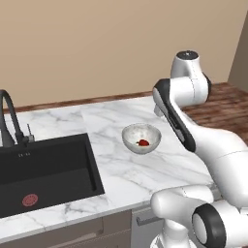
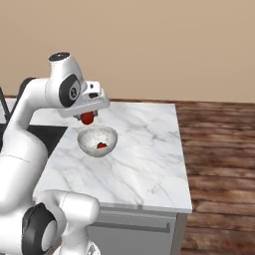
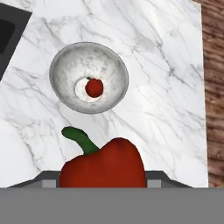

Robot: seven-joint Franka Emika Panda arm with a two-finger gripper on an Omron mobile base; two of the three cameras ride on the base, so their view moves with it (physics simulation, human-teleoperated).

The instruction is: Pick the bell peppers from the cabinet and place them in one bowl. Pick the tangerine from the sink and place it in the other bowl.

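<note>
My gripper (image 2: 88, 114) is shut on a red bell pepper (image 2: 87, 118) with a green stem, holding it above the marble counter, just beside and above the white-grey speckled bowl (image 2: 110, 134). In the hand view the held pepper (image 3: 105, 166) sits between the fingertips, short of the bowl (image 3: 61, 65). A second small red pepper (image 3: 93, 87) lies at the bowl's bottom, also visible as a red spot (image 1: 143, 142) inside the bowl (image 1: 130, 133). The black sink (image 1: 48, 169) lies to the left. The tangerine, the cabinet and the other bowl are out of view.
A pinkish-red drain (image 1: 30, 199) marks the sink floor and a black gooseneck tap (image 1: 10, 116) stands behind it. The marble counter (image 2: 144, 154) ends at its right edge over a wooden floor (image 2: 219, 149). My own arm (image 1: 193, 131) stands to the right of the bowl in the left base view.
</note>
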